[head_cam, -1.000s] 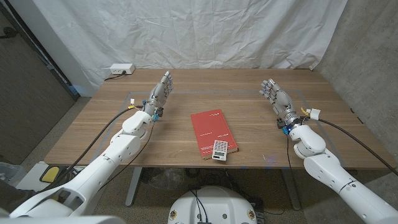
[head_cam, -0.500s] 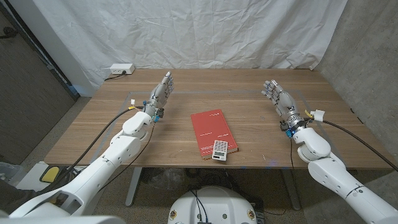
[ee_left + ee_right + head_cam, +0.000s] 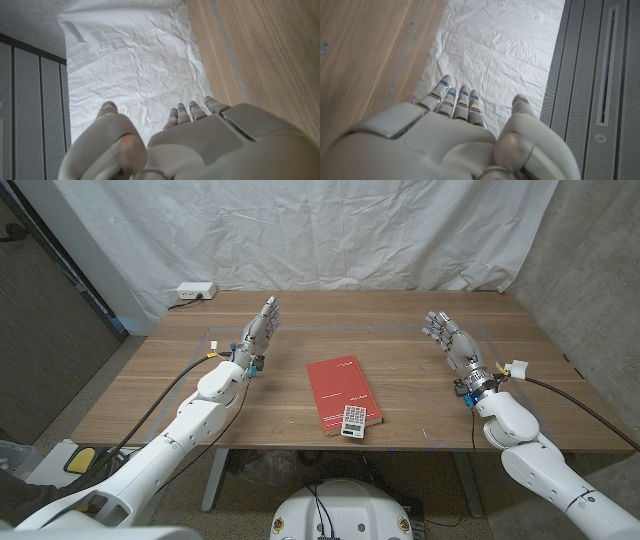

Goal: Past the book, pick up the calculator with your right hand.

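A red book [image 3: 342, 390] lies at the middle of the wooden table [image 3: 140, 385]. A small grey calculator [image 3: 354, 421] sits at the middle of the book's near edge, close to the table's front edge. My right hand [image 3: 452, 342] is raised over the right side of the table, fingers apart and holding nothing, well to the right of the calculator and farther back. My left hand [image 3: 258, 332] stands on the left, fingers extended, with nothing in it. The wrist views show the palms of the left hand [image 3: 165, 145] and the right hand [image 3: 445, 140].
A white power strip [image 3: 196, 291] lies at the table's far left corner. A white sheet [image 3: 330, 230] hangs behind the table. Faint tape marks outline a rectangle on the tabletop.
My right arm has drifted slightly to the right and toward the front edge. The left arm, book and calculator have not moved.
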`<act>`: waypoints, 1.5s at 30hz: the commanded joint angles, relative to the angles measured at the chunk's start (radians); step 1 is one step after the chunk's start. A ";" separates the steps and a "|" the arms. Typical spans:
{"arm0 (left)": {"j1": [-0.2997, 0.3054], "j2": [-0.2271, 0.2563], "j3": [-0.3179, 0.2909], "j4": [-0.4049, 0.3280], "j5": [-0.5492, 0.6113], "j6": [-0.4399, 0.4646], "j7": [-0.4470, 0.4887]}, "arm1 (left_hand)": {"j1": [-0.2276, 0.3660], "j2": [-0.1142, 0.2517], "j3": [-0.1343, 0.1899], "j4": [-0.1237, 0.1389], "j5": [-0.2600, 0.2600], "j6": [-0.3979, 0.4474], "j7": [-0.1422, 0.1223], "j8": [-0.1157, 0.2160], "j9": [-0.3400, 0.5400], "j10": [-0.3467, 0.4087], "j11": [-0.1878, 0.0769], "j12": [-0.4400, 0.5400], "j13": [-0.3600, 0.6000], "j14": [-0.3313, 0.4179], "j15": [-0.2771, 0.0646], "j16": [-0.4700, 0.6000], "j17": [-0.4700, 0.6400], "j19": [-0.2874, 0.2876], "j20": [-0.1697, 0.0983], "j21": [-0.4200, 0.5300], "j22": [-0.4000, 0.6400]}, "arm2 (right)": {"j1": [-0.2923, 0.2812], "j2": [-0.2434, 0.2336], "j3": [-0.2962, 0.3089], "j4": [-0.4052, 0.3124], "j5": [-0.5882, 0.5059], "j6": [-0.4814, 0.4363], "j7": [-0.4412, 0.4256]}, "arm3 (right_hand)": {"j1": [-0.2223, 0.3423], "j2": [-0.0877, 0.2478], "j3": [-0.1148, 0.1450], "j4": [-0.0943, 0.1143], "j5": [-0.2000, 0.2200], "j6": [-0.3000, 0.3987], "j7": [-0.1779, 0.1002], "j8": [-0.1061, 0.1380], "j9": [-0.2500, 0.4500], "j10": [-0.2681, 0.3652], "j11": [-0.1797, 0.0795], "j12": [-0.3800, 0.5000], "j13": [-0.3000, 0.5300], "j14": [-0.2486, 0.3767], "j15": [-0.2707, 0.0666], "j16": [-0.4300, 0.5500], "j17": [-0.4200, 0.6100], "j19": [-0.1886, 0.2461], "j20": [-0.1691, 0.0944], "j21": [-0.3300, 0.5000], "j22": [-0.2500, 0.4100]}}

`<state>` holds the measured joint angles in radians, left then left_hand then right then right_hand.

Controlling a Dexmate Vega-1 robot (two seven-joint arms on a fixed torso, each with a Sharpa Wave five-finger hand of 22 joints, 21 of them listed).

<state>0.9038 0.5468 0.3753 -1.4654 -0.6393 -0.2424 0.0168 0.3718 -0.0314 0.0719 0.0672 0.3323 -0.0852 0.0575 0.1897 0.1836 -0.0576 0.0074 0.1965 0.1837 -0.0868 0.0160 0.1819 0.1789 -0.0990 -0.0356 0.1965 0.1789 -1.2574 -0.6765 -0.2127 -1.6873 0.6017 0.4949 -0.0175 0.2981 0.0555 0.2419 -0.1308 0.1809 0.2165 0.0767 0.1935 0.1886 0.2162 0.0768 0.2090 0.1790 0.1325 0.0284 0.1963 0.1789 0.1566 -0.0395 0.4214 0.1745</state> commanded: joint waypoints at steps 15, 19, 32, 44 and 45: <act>0.033 0.025 -0.013 -0.045 0.000 0.005 0.012 | 0.010 0.004 -0.005 -0.003 -0.007 0.007 0.002 0.010 0.003 0.011 -0.002 0.009 0.002 0.002 0.001 0.006 0.003 -0.003 -0.057 0.006 0.003 | -0.127 -0.039 0.064 -0.081 -0.062 0.062 -0.016 | 0.020 0.001 0.008 -0.009 0.000 0.015 -0.003 0.009 0.002 0.016 -0.006 0.004 0.004 0.027 -0.015 0.004 0.005 0.030 -0.016 -0.003 0.004; 0.029 0.019 -0.011 -0.035 0.001 -0.010 0.003 | 0.011 0.004 -0.005 -0.004 -0.008 0.008 0.002 0.010 0.003 0.012 -0.001 0.009 0.003 0.002 0.000 0.006 0.003 -0.003 -0.058 0.006 0.003 | -0.143 -0.043 0.077 -0.101 -0.078 0.059 -0.027 | 0.022 0.001 0.008 -0.010 0.000 0.017 -0.004 0.009 0.002 0.016 -0.004 0.004 0.004 0.029 -0.017 0.004 0.005 0.031 -0.016 -0.004 0.004; 0.020 0.019 -0.014 -0.023 0.002 -0.009 0.003 | 0.014 0.006 -0.007 -0.005 -0.009 0.008 0.001 0.010 0.003 0.011 -0.002 0.008 0.003 0.000 0.000 0.005 0.003 -0.005 -0.056 0.005 0.003 | -0.195 -0.053 0.107 -0.165 -0.127 0.039 -0.055 | 0.025 0.002 0.010 -0.010 0.000 0.020 -0.006 0.009 0.002 0.024 -0.005 0.007 0.004 0.044 -0.021 0.007 0.005 0.045 -0.019 -0.005 0.004; 0.008 0.019 -0.014 -0.015 -0.005 0.011 0.004 | 0.016 0.008 -0.008 -0.005 -0.011 0.008 -0.001 0.009 0.003 0.011 -0.004 0.008 0.003 0.001 0.000 0.006 0.003 -0.006 -0.055 0.005 0.004 | -0.228 -0.047 0.121 -0.185 -0.165 0.055 -0.052 | 0.031 0.001 0.011 -0.012 0.001 0.024 -0.011 0.010 0.003 0.035 -0.002 0.010 0.004 0.053 -0.024 0.008 0.005 0.057 -0.018 -0.006 0.004; 0.006 0.018 -0.013 -0.015 -0.004 0.013 0.005 | 0.016 0.008 -0.008 -0.005 -0.011 0.008 -0.001 0.009 0.003 0.011 -0.005 0.008 0.003 0.001 0.000 0.006 0.003 -0.006 -0.055 0.005 0.004 | -0.231 -0.047 0.124 -0.186 -0.168 0.057 -0.052 | 0.032 0.001 0.012 -0.013 0.001 0.025 -0.011 0.010 0.003 0.036 -0.003 0.010 0.005 0.053 -0.025 0.008 0.005 0.058 -0.019 -0.007 0.004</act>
<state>0.9233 0.5654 0.3595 -1.4855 -0.6433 -0.2476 0.0192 0.3771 -0.0261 0.0677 0.0630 0.3247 -0.0838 0.0589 0.1974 0.1835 -0.0491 0.0051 0.1965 0.1836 -0.0868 0.0160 0.1819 0.1789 -0.0989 -0.0356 0.1965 0.1788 -1.4544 -0.7239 -0.1073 -1.8484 0.4703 0.5443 -0.0657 0.3168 0.0551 0.2488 -0.1378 0.1810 0.2309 0.0660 0.1935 0.1882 0.2432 0.0750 0.2167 0.1789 0.1774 0.0088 0.2000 0.1788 0.2021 -0.0404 0.4180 0.1745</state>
